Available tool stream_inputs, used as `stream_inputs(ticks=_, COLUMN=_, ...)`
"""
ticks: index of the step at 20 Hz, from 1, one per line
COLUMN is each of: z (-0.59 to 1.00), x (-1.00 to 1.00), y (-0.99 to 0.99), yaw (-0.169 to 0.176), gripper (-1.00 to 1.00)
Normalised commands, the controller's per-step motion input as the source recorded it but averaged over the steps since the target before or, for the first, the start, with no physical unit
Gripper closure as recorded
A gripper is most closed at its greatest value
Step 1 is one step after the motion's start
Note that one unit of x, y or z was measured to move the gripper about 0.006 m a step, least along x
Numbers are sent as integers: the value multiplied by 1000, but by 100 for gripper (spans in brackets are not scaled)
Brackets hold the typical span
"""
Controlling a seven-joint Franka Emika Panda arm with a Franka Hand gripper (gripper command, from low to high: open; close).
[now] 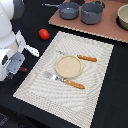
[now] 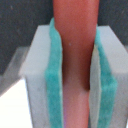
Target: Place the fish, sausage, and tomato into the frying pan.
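My worktop (image 1: 112,85) is black. A pale woven placemat (image 1: 35,80) lies on it, with a reddish-brown board (image 1: 107,30) at the far side.

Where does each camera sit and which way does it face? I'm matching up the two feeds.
Exterior view: off the arm, raised, angled down at the placemat, round plate, tomato and frying pan; the white arm shows at its left.
Wrist view: on the wrist, looking along the fingers, which fill the picture, clamped on the sausage.
Shared: the gripper; the sausage tip peeks out.
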Motion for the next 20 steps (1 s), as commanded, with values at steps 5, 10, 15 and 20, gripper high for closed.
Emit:
stream_inputs(ticks=5, z=1000, x=732, y=437, yaw=107, gripper=100)
stream_inputs(ticks=10, z=1000, x=672, y=645, yaw=92, gripper=100)
stream_inputs(ticks=15, z=946, x=409, y=957, yaw=39, gripper=100)
stream_inputs(ticks=20, z=707, x=255, y=1000, yaw=26, gripper=100)
